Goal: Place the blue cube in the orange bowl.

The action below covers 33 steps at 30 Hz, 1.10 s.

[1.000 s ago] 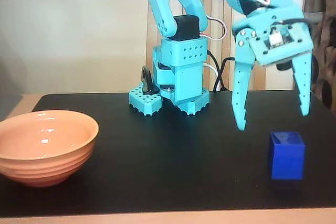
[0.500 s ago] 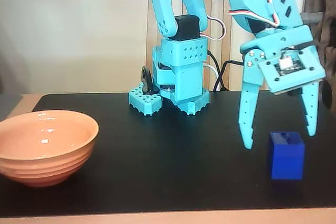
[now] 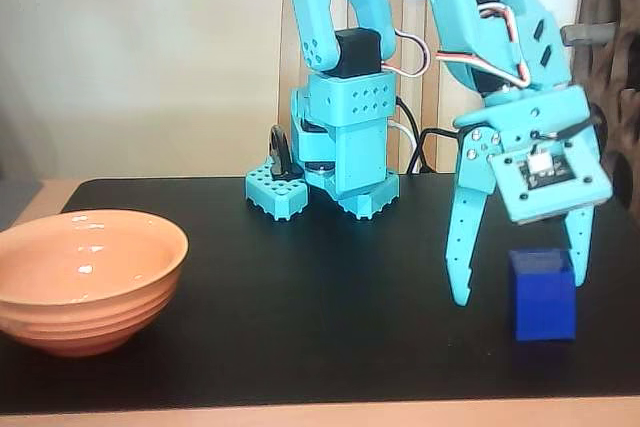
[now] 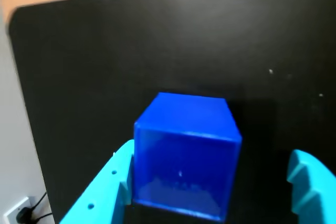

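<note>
Fixed view: pincer (image 3: 518,287) spread wide, straddling the cube (image 3: 542,294) on the tabletop (image 3: 330,287); bowl (image 3: 88,279) well apart at left

Blue cube between spread fingers

The blue cube (image 4: 184,156) sits on the black counter (image 4: 105,51), with the tool (image 4: 210,203) straddling it; one finger (image 4: 105,187) touches its side, the other stands apart.
</note>
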{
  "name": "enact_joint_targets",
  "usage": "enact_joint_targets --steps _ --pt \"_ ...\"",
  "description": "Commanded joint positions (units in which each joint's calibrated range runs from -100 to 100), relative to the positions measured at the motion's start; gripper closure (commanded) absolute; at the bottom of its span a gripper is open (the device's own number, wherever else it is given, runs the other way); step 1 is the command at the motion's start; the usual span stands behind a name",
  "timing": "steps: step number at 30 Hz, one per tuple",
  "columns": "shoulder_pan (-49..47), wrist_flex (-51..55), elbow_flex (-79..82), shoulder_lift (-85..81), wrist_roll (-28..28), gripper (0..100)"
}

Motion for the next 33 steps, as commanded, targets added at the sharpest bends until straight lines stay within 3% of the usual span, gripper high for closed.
enact_joint_targets --steps 1,9,14,33 --pt "-0.5 -1.5 1.1 -0.1 0.5 68" --pt "-0.6 -1.6 1.8 -0.3 1.6 69" --pt "-0.2 -4.1 1.2 -0.4 2.8 83" --pt "0.2 -4.9 1.7 -4.6 3.8 87"
